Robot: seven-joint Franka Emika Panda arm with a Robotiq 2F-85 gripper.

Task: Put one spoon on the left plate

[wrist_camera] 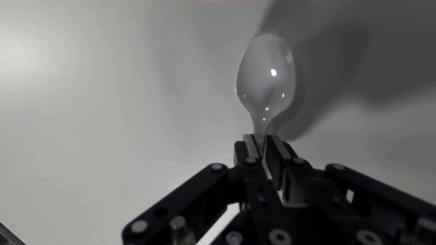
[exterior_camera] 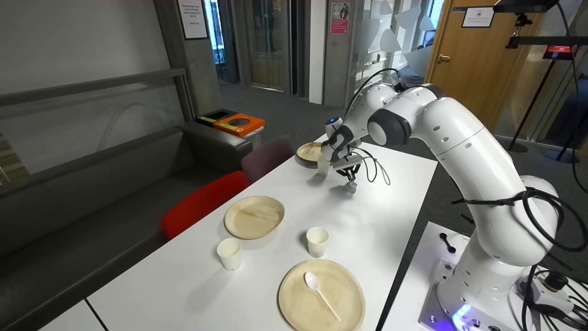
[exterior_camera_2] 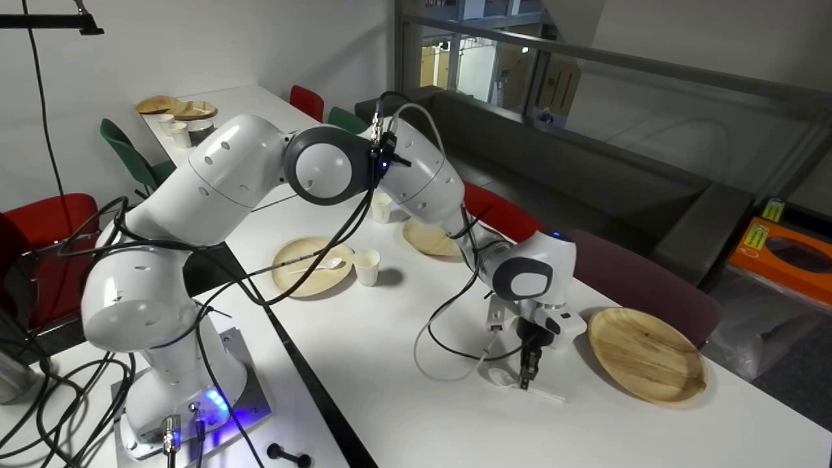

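My gripper (wrist_camera: 261, 143) is clamped on the spoon (wrist_camera: 266, 73) at its neck, low over the table (wrist_camera: 102, 112); table contact unconfirmed. Spoon's long axis: bowl end toward my base (exterior_camera_2: 172, 383), handle pointing away. Left plate (exterior_camera: 255, 217): well apart, down the table, red-chair (exterior_camera: 204, 202) side; I judge a lift and traverse due.

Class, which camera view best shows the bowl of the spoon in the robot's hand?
The wrist view, because the spoon's bowl appears large and uncovered, just past the hand. Both exterior views show it only small and pale against the white table. Part of the handle also shows in an exterior view.
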